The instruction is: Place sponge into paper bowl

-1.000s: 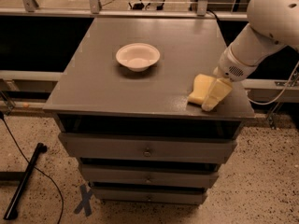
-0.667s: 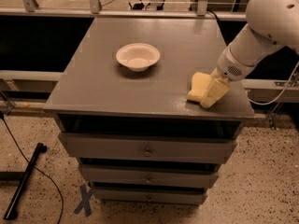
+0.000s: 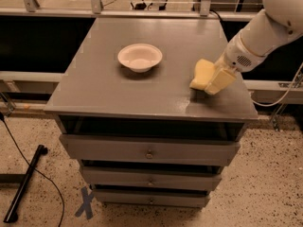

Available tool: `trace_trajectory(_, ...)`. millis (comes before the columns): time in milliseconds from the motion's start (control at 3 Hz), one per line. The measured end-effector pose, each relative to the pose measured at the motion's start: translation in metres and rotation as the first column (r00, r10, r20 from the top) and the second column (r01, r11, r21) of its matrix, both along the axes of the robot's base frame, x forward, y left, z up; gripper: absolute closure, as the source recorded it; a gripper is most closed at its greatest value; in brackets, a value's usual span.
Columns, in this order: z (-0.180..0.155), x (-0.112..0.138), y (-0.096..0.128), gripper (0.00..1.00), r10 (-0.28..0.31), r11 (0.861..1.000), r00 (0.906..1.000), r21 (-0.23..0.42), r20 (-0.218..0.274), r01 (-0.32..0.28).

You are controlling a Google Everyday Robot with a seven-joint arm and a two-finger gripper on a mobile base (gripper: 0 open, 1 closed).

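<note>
Camera view: the sponge (image 3: 202, 73) is held just above the right, near part of the tabletop (image 3: 118, 93), well apart from the bowl (image 3: 124, 56), which stands further left. The hand (image 3: 215, 82) is against the sponge's right side and grips it. Sponge judged light, soft and compressible, so keep hold of it.

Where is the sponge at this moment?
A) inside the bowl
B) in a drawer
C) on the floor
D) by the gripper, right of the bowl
D: the sponge is at the gripper near the right edge of the cabinet top, and the bowl to its left is empty.
</note>
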State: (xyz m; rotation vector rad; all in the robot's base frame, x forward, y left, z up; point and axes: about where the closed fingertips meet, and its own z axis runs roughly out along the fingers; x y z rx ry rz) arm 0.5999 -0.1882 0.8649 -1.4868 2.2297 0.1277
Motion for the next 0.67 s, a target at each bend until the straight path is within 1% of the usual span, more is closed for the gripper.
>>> trace_trajectory(333, 0.057, 0.003, 0.010, 1.00, 0.045, 0.999, 0.9937, 0.014, 0.103, -0.046)
trace_trajectory(667, 0.095, 0.016, 0.030, 1.00, 0.101, 0.994, 0.9797, 0.016, 0.173, -0.105)
